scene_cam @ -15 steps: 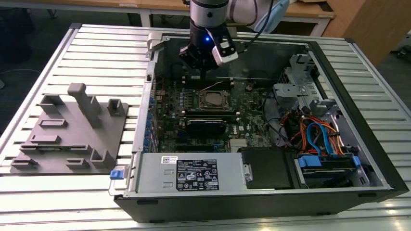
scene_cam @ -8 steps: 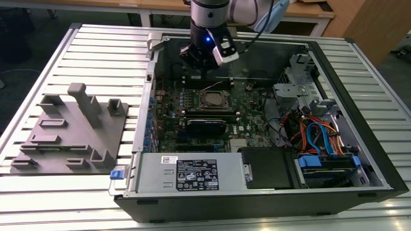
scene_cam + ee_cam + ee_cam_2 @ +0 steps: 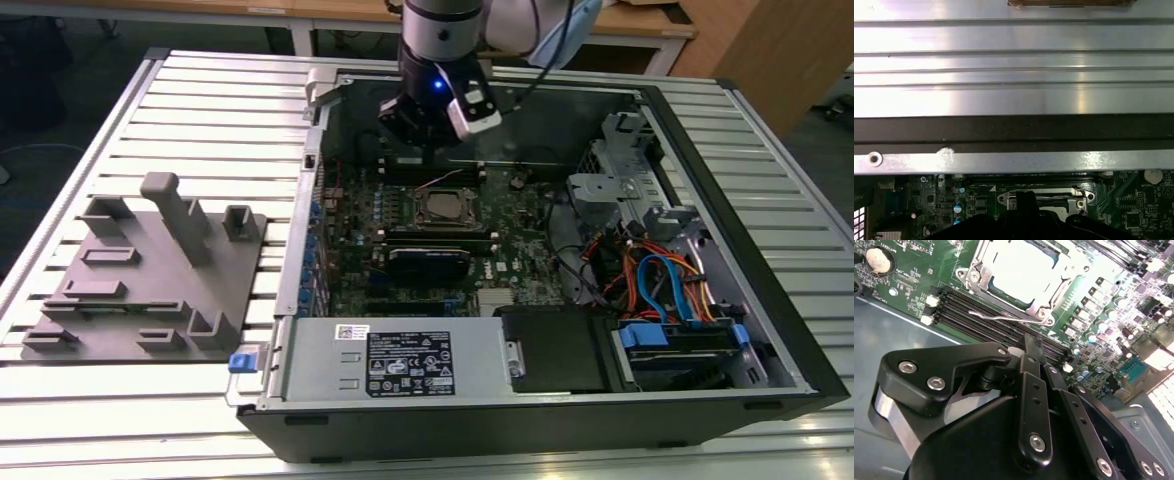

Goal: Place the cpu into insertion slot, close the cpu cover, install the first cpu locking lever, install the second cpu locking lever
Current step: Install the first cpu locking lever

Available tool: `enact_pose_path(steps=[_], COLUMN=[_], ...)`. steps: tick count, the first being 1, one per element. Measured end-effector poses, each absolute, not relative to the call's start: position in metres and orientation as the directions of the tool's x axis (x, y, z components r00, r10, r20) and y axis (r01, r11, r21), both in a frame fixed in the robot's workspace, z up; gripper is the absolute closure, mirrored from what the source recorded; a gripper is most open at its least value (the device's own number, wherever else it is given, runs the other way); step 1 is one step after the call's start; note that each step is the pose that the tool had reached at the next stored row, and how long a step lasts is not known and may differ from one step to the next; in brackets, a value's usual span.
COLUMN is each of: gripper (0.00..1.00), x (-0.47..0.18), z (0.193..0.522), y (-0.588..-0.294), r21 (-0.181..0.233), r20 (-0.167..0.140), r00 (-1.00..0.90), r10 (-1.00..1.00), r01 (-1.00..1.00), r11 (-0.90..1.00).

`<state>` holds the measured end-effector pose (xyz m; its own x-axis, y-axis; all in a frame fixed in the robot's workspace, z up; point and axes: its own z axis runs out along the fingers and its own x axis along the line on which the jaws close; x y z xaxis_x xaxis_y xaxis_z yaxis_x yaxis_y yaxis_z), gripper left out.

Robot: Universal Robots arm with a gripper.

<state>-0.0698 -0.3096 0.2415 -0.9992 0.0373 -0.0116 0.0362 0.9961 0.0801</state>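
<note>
The robot arm's pincer point(image 3: 424, 150) hangs inside an open computer case point(image 3: 747, 300) on a slatted tabletop point(image 3: 200, 100), poised just above the motherboard point(image 3: 514, 265) at the socket's far edge. In the second wrist view the pincer point(image 3: 1033, 347) has its fingers drawn together, nothing visibly between them, tips close over the memory slots point(image 3: 984, 315) beside the socket. The cpu point(image 3: 1016, 267) sits in the insertion slot point(image 3: 1004, 290), its pale top framed by the cpu cover point(image 3: 1054, 292) lying flat around it. A thin wire lever point(image 3: 1004, 317) sticks up at the far side of the socket. A grey fixture point(image 3: 147, 270) stands on the tabletop, well apart from the case, on the exterior view's left.
</note>
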Motion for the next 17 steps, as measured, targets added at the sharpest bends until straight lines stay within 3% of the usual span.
enact_pose_path(steps=[17], gripper=[0.89], x=[-0.059], z=[0.227], y=[-0.308], r21=[0.08], r20=[-0.012], r00=[-0.999], r10=[0.037], r01=[0.036], r11=[0.996])
